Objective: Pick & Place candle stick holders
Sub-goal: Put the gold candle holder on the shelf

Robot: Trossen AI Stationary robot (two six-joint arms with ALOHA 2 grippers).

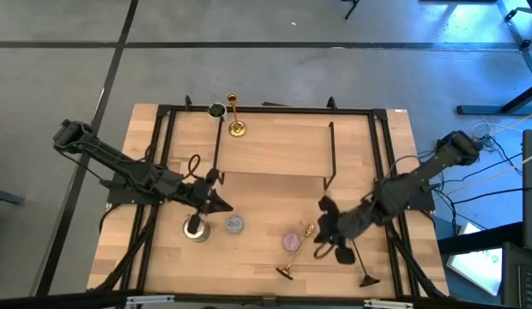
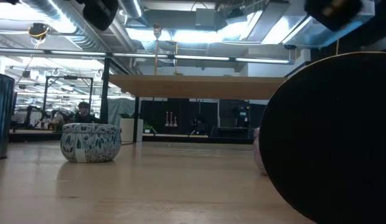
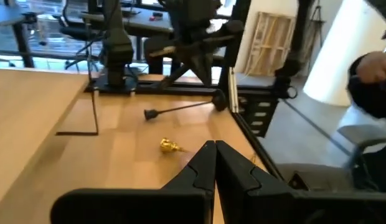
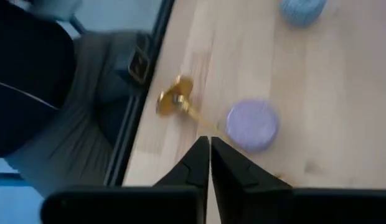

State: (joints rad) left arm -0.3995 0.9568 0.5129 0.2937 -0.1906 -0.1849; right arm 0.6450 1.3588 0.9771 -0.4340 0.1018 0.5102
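Right end effector (image 1: 328, 233), fingers pressed together, hovers just beside fallen candlestick (image 1: 296, 251); should spread first, then straddle thin stem. Left end effector (image 1: 216, 202) also pressed together.

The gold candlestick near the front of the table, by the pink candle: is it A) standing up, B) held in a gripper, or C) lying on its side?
C: the gold candlestick lies flat on the table, its stem beside the pink candle, and the shut right gripper is not on it.
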